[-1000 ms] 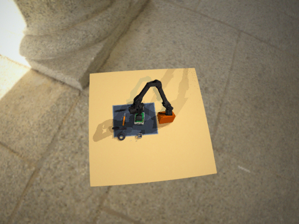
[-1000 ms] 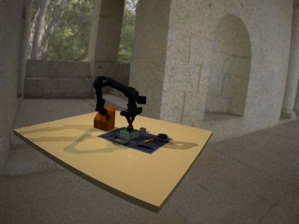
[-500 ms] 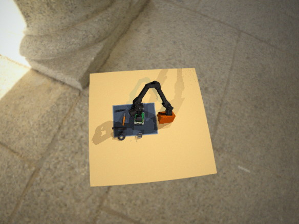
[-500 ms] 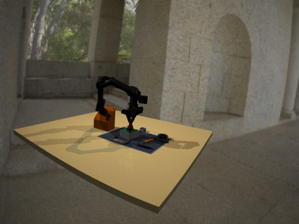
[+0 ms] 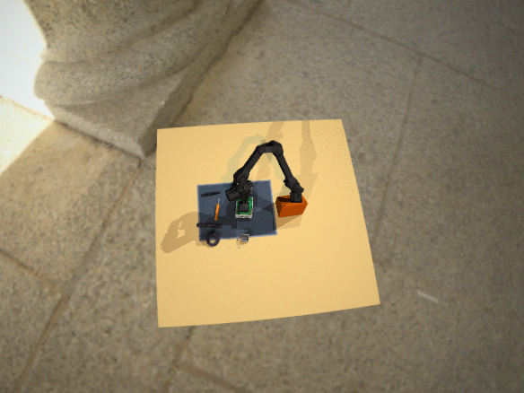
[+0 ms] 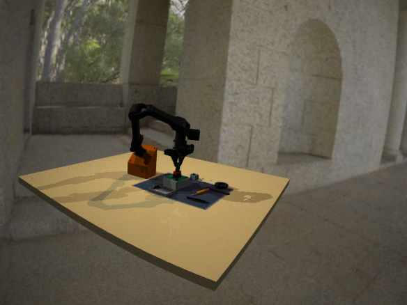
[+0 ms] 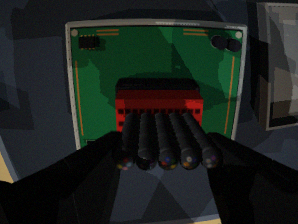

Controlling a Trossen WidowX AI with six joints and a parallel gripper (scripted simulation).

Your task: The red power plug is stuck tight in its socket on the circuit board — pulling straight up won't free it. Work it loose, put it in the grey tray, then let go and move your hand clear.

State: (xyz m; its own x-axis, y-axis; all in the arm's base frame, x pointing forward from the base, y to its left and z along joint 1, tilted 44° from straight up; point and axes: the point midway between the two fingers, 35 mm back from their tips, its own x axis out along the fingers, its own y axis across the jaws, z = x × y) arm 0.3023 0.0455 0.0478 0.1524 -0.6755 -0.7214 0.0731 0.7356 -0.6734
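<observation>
Plug gripped at board

Red plug (image 6: 177, 173) (image 7: 159, 102) at its black socket (image 7: 157, 84) on green board (image 6: 173, 177) (image 7: 145, 55); can't tell if seated. Tool (image 6: 178, 170) (image 7: 164, 143) clamped on plug, pointing down. Grey tray (image 6: 161, 190) (image 7: 283, 120) beside board, on blue mat (image 5: 260, 228) (image 6: 205, 206).

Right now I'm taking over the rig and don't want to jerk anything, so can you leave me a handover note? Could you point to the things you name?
Gripper (image 5: 243, 202) (image 6: 177, 170) (image 7: 164, 143): shut on the red power plug (image 6: 177, 173) (image 7: 160, 98).
Plug: at its socket on the circuit board (image 5: 249, 212) (image 6: 182, 177) (image 7: 150, 55); how loose it is, I cannot tell.
Grey tray (image 6: 164, 190) (image 7: 264, 102): beside the board, plug not in it.
Done: plug gripped.
Left: work it free, probably by rocking; place it in the tray; let go; move clear.
</observation>
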